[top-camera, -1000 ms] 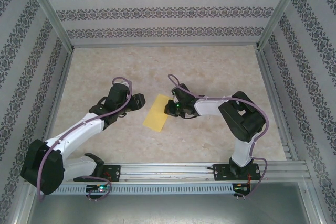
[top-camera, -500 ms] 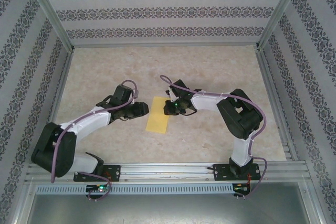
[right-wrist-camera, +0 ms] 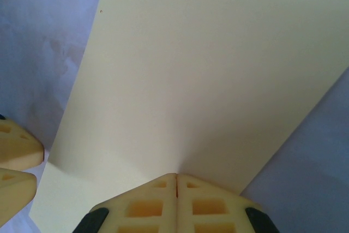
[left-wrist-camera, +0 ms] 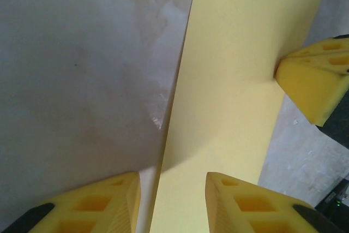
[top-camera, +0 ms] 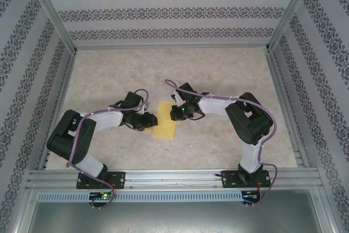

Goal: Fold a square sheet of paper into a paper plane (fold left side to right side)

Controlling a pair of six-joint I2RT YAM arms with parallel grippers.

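Observation:
The square sheet of paper [top-camera: 164, 119] lies flat on the table as a narrow yellow rectangle, long side running toward the back. My left gripper [top-camera: 149, 121] is at its left long edge, open. In the left wrist view that edge of the paper [left-wrist-camera: 234, 80] runs up between my left fingers [left-wrist-camera: 112, 197], one over bare table and one over the sheet. My right gripper [top-camera: 175, 114] is shut, and its joined fingertips [right-wrist-camera: 177, 183] rest on top of the paper [right-wrist-camera: 202, 69] near its right edge. The right fingertips [left-wrist-camera: 313, 77] touch the sheet's right edge.
The marble-patterned table [top-camera: 218, 75] is ringed by patterned walls and aluminium frame posts [top-camera: 52, 15]. Bare surface lies behind and to both sides of the paper. The left fingers [right-wrist-camera: 16, 159] show at the left edge of the right wrist view, close to the right gripper.
My left arm has folded in and brought its gripper right, up to the paper's left edge. The right gripper turned in place on the sheet, which turned a little straighter.

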